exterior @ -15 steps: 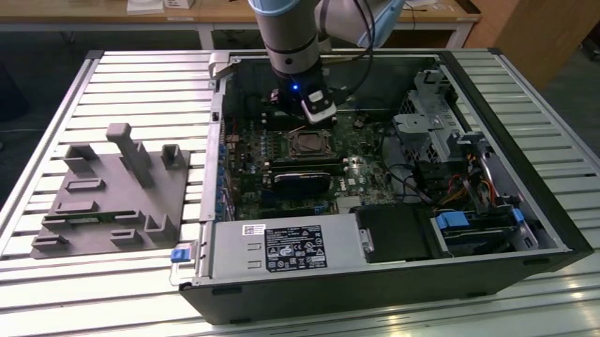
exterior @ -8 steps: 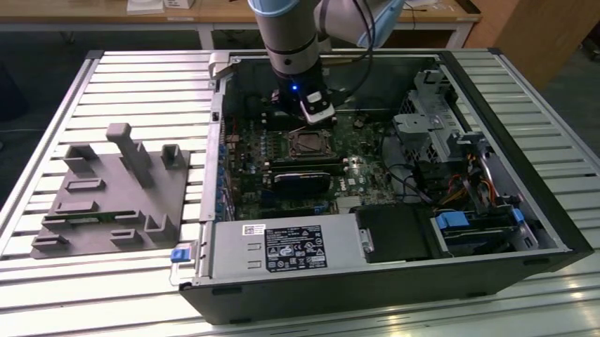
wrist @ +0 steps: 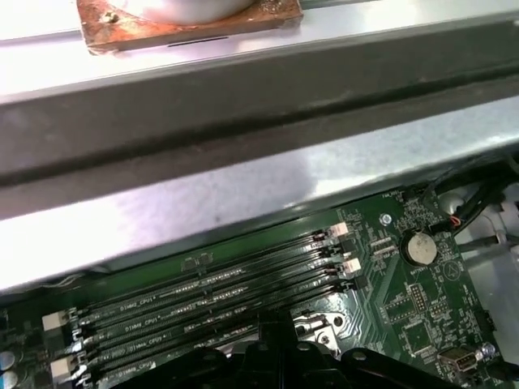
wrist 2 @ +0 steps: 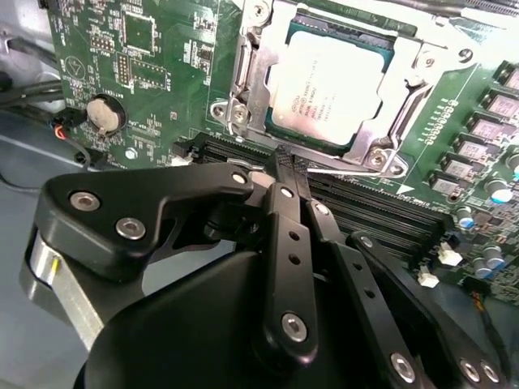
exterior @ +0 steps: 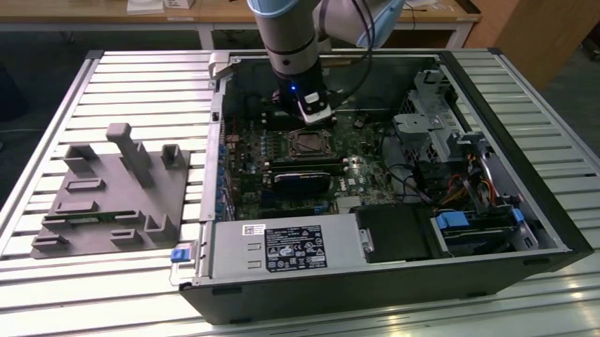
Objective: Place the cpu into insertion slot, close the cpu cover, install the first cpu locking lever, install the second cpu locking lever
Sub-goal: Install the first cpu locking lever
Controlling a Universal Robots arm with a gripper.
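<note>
within cpu cover (wrist 2: 250, 73) cpu (wrist 2: 328, 81) lies flat, top up; tool (wrist 2: 284, 160) clenched just beside.

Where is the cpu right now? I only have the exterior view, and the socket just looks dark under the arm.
Observer: In the second wrist view, the cpu sits in the slot with its silver top up.
Operator: Is the cover down on it?
Observer: Yes. The cover lies flat, framing the cpu.
Operator: And the gripper?
Observer: The gripper is shut, with its tips at a thin lever that runs along the cover's edge beside the memory slots. I can't tell whether it actually grips the lever.
</note>
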